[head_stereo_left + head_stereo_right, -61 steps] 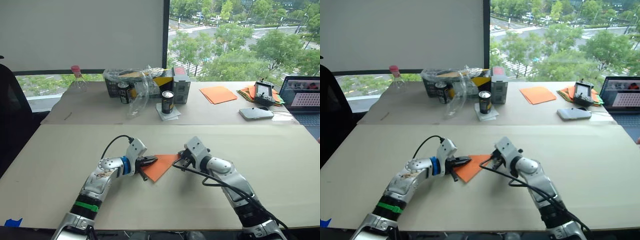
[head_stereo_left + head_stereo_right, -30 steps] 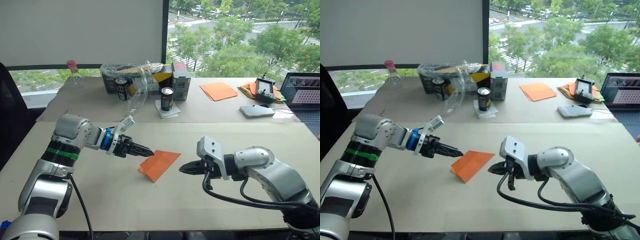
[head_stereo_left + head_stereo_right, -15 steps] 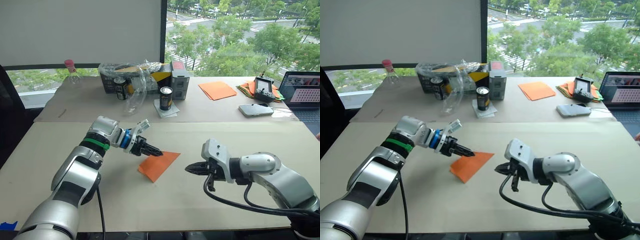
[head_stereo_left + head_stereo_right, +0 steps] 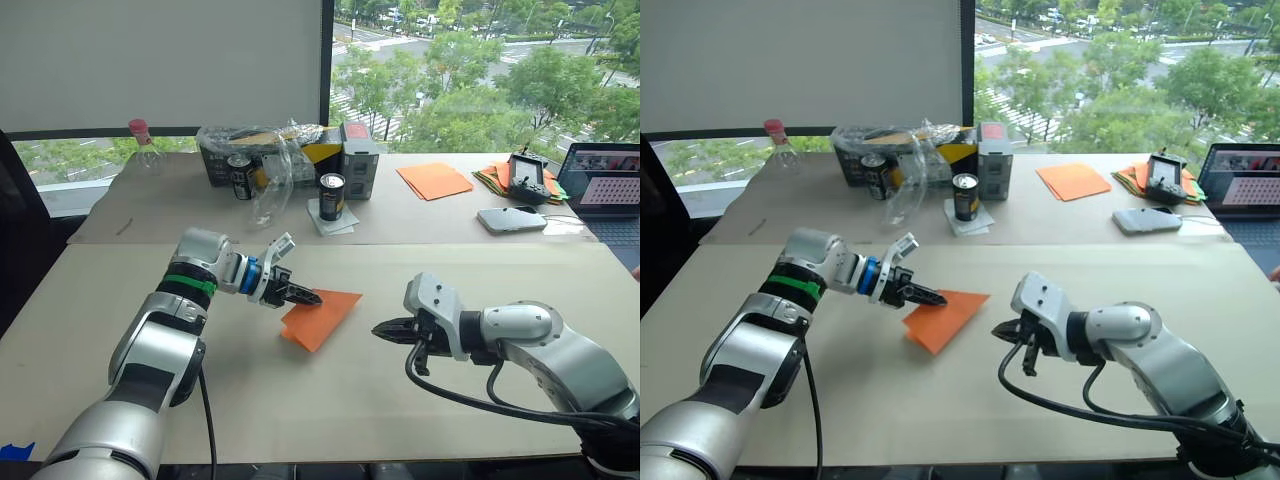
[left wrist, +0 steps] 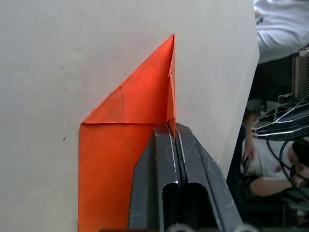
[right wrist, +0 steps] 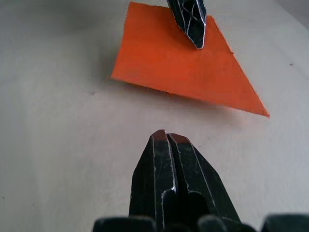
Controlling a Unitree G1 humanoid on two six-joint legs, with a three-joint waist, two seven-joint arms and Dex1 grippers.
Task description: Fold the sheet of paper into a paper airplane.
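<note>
The sheet of paper [image 4: 322, 318] is held just off the near table, folded into a bright orange pointed wedge with a layered flap [image 5: 120, 125]. My left gripper [image 4: 312, 297] is shut, and its tips pinch the paper's raised flap edge [image 5: 171, 96]. The right wrist view shows that same left gripper [image 6: 195, 38] touching the paper's top [image 6: 178, 72]. My right gripper [image 4: 378, 328] is shut with nothing in it. It hovers low over the table a short way right of the paper and points at it.
On the far table stand two cans [image 4: 333, 198], a plastic-wrapped basket [image 4: 260, 160], a box [image 4: 360, 168], smooth orange sheets [image 4: 435, 182], a mixed-colour pile [image 4: 498, 185], a controller [image 4: 530, 178], a phone [image 4: 510, 221] and a laptop [image 4: 610, 185]. A person [image 5: 277, 29] sits beyond the table edge.
Both grippers left the paper and drew apart. The left one then came back, and its shut tips now grip the paper and have lifted it slightly. The right gripper stays off to the right.
</note>
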